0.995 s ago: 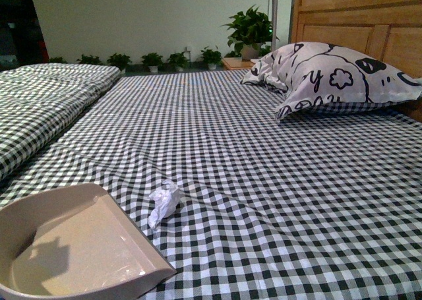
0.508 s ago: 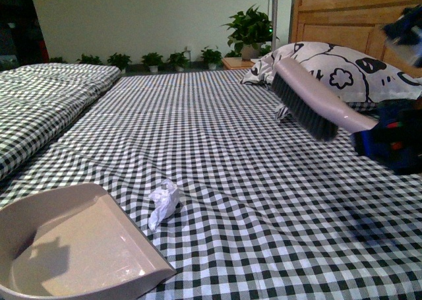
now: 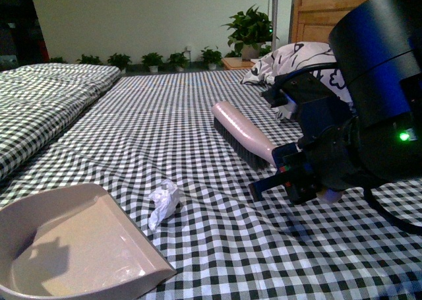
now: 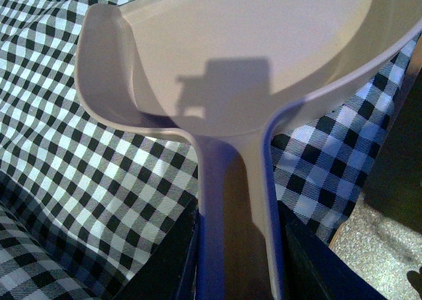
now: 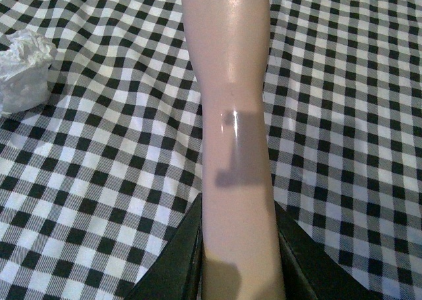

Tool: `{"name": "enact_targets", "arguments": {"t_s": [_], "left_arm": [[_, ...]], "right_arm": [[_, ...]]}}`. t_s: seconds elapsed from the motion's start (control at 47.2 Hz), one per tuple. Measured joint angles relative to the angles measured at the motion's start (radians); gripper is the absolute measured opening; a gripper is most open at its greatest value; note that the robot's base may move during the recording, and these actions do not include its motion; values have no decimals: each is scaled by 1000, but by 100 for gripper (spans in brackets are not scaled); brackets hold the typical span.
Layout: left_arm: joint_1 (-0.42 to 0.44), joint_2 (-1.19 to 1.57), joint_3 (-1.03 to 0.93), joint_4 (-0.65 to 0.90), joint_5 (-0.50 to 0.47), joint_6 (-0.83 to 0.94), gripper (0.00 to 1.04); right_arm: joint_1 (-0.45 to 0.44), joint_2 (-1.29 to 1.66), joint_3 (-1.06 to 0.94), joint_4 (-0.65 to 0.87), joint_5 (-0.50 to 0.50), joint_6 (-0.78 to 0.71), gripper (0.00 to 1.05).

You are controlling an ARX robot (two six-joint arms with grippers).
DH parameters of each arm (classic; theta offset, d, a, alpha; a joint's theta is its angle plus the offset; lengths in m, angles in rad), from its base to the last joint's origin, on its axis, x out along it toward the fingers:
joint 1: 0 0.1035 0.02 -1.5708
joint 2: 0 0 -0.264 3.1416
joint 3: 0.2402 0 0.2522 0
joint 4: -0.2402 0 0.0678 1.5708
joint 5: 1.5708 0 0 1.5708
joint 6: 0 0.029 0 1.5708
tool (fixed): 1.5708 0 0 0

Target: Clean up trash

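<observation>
Front view: right gripper (image 3: 290, 171) clamping brush (image 3: 241, 134), bristle end toward trash (image 3: 163, 204); left gripper (image 4: 237, 247) clamping dustpan (image 3: 66, 247).

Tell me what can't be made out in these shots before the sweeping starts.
- Dustpan: near edge cut off by the frame in the front view; its handle end is hidden in the left gripper.
- Brush: handle partly hidden behind the right gripper; bristles not visible in the right wrist view.
- Pillow: mostly blocked by the right arm.
- Trash: cut off in the right wrist view.
</observation>
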Motion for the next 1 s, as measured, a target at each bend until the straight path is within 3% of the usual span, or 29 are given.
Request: {"name": "enact_targets", "arguments": {"t_s": [0.741,0.995], "left_arm": [[0,0,0,0,0,5,29],[0,0,0,0,0,7,29]], "right_arm": [[158,73,-79,89,45,-143,21],[206,67,-121,87,13,-150,21]]}}
